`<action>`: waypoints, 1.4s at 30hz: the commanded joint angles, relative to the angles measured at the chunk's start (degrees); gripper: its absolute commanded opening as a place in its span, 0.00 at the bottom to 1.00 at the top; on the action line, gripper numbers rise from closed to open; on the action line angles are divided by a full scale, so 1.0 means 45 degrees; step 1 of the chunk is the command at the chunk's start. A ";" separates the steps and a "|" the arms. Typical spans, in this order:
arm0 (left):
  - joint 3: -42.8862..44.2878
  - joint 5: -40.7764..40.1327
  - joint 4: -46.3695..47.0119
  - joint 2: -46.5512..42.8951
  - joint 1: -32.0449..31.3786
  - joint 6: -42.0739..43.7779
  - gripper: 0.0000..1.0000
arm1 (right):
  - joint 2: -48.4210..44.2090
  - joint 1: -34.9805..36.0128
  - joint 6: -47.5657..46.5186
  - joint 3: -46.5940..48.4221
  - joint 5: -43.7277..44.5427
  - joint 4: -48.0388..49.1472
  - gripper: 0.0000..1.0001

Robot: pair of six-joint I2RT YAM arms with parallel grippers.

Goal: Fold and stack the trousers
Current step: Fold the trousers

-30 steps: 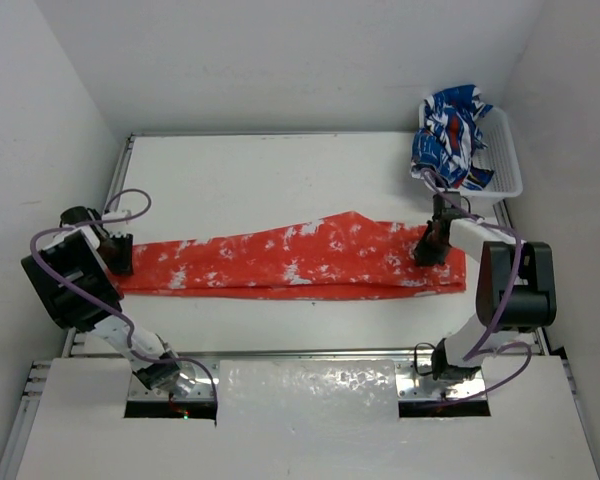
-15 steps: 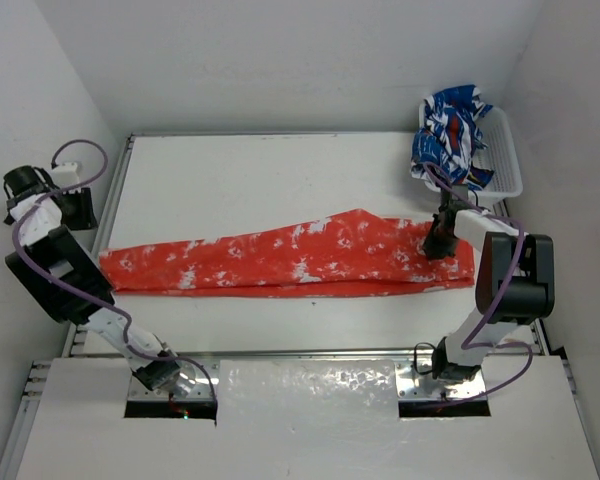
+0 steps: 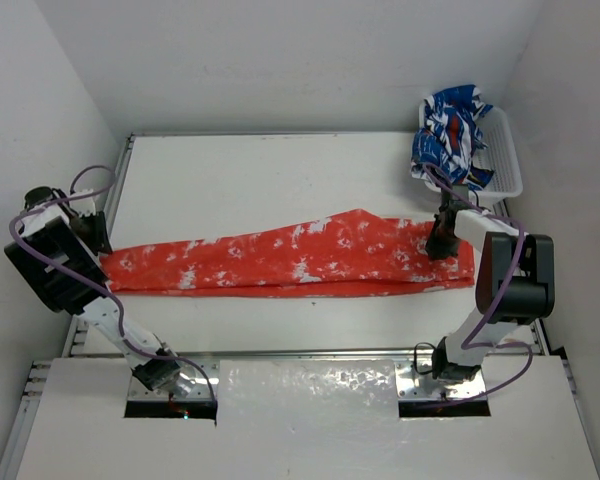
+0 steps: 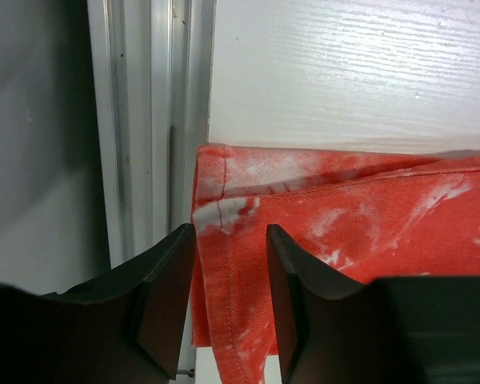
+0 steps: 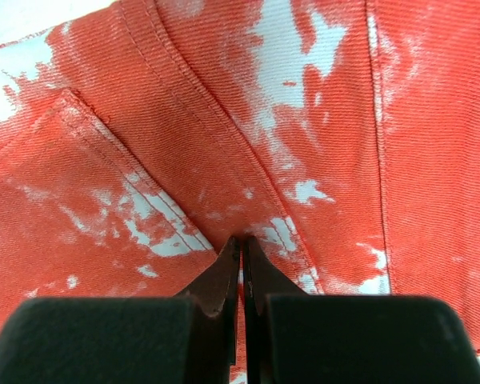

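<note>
The trousers [image 3: 290, 262] lie flat in a long strip across the table [image 3: 280, 170]. At the left, our left gripper [image 4: 228, 276] stands part open astride the hem corner, holding nothing; closing there could catch one layer only. At the waist, our right gripper [image 5: 242, 248] is closed against cloth; whether it pinches any we cannot tell, so lifting may slip.

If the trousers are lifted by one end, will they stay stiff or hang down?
Probably floppy: the trousers lie flat and creased on the table. Likely light, since the cloth looks thin. They may slide on that smooth surface.
</note>
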 commanded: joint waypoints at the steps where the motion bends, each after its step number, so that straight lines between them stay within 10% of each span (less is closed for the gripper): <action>1: -0.0262 -0.0081 0.0173 0.0130 0.0101 0.0169 0.38 | -0.0450 -0.0069 -0.0215 0.0181 0.0608 -0.0085 0.00; 13: -0.0342 -0.0668 0.1228 0.0462 0.0139 0.0013 0.04 | -0.0587 -0.0088 -0.0196 0.0337 0.0785 -0.0105 0.00; 18: -0.0127 -0.0453 0.1228 0.0267 0.0120 -0.0085 0.35 | -0.0665 -0.0088 -0.0274 0.0298 0.0824 -0.0144 0.00; 26: -0.0068 -0.0375 0.1482 0.0969 0.0120 -0.0202 0.41 | -0.0646 -0.0088 -0.0254 0.0259 0.0824 -0.0105 0.00; 32: -0.0536 0.0075 0.2300 0.0639 0.0120 -0.0397 0.00 | -0.0646 -0.0088 -0.0235 0.0278 0.0843 -0.0124 0.00; 42: -0.0537 0.0132 0.4198 -0.1157 0.0140 -0.0378 0.00 | -0.0079 -0.0147 -0.0235 0.0162 0.1058 -0.0379 0.00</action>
